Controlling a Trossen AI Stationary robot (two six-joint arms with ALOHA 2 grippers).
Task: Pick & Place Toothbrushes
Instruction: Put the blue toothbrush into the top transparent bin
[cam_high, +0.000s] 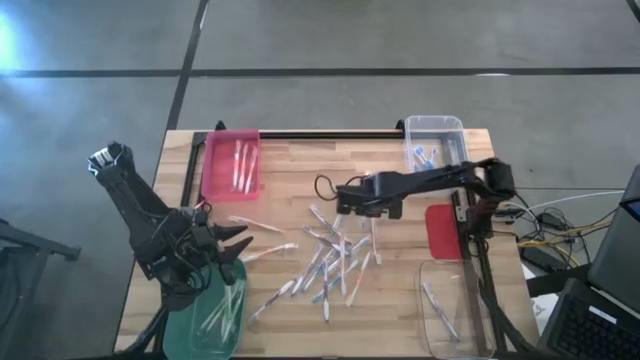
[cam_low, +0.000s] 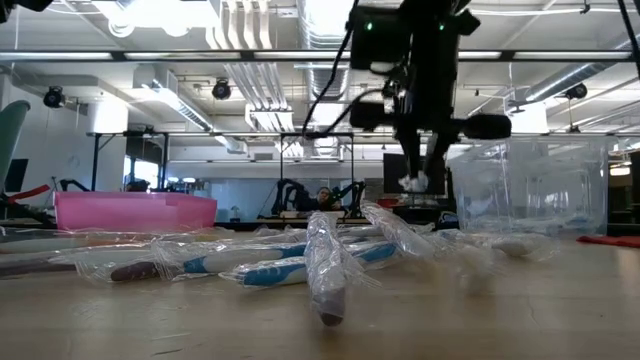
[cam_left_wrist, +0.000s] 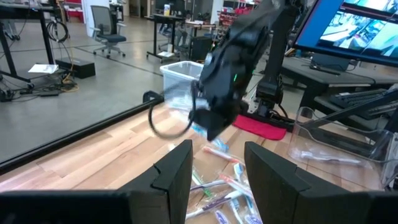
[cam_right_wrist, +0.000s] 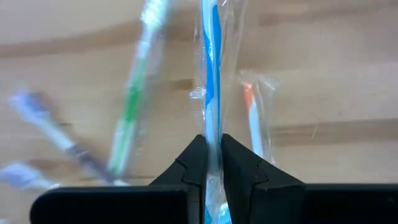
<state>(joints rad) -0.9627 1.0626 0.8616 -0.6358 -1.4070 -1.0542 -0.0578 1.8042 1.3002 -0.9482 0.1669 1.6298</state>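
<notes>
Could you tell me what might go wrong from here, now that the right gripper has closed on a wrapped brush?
The right gripper pinches the blue-and-white toothbrush in clear plastic wrap near one end, so it may swing or slip out during transport. The grip may hold mostly wrapper, which could slide. The loose pile of wrapped toothbrushes lies just beneath, so a neighbour might snag and drag along.

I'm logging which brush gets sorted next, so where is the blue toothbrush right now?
In the right wrist view the wrapped blue toothbrush is pinched in the right gripper; the high view puts that gripper over the table's middle, above the toothbrush pile.
</notes>
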